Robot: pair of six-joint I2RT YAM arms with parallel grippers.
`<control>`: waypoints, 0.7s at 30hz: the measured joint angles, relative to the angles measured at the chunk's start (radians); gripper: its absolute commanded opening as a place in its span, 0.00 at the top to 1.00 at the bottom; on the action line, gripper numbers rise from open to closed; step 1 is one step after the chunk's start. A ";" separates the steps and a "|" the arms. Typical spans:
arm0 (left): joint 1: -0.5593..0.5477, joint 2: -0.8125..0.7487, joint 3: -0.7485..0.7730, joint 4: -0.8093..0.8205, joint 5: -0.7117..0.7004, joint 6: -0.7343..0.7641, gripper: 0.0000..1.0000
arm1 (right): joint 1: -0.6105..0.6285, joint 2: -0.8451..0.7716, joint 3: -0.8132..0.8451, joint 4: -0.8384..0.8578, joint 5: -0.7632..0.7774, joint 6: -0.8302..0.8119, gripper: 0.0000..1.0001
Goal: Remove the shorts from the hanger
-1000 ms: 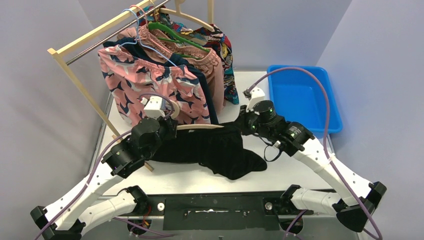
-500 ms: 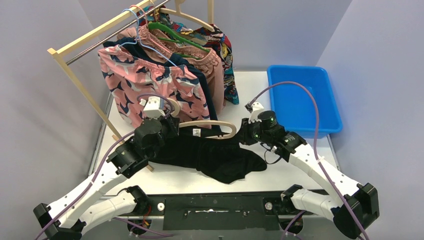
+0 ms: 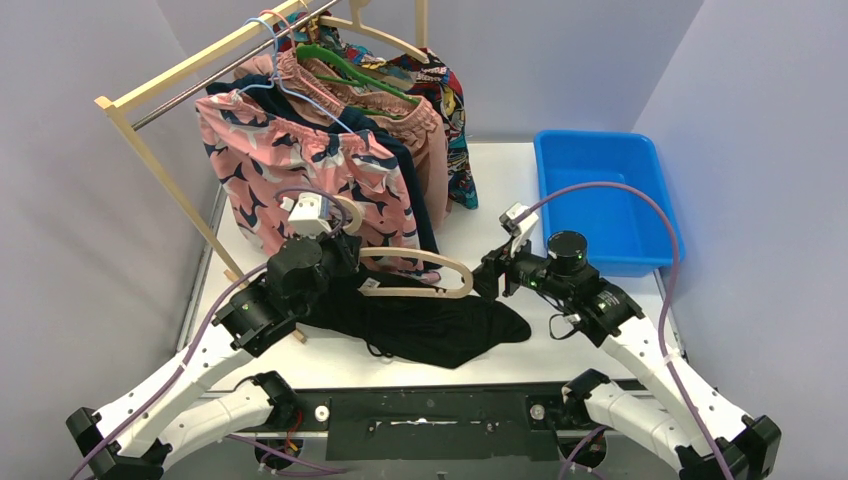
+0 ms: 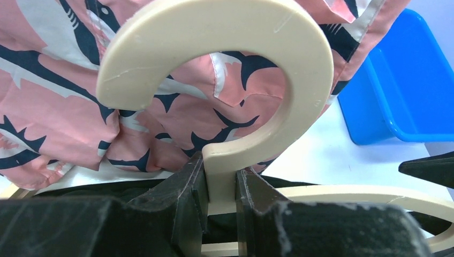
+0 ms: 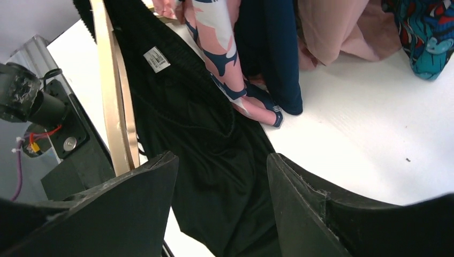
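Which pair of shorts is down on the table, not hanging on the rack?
The black shorts, slumped on the table in front of the rack. The other four pairs all hang from it.

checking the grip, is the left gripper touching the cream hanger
Touching. In the left wrist view the left gripper clamps the cream hanger at its neck.

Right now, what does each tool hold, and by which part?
The left tool grips the cream hanger by the neck below its hook. The right tool is open and holds nothing.
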 measured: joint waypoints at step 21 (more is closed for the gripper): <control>0.000 -0.029 0.000 -0.054 0.037 -0.031 1.00 | 0.000 -0.038 0.056 0.020 -0.143 0.006 0.52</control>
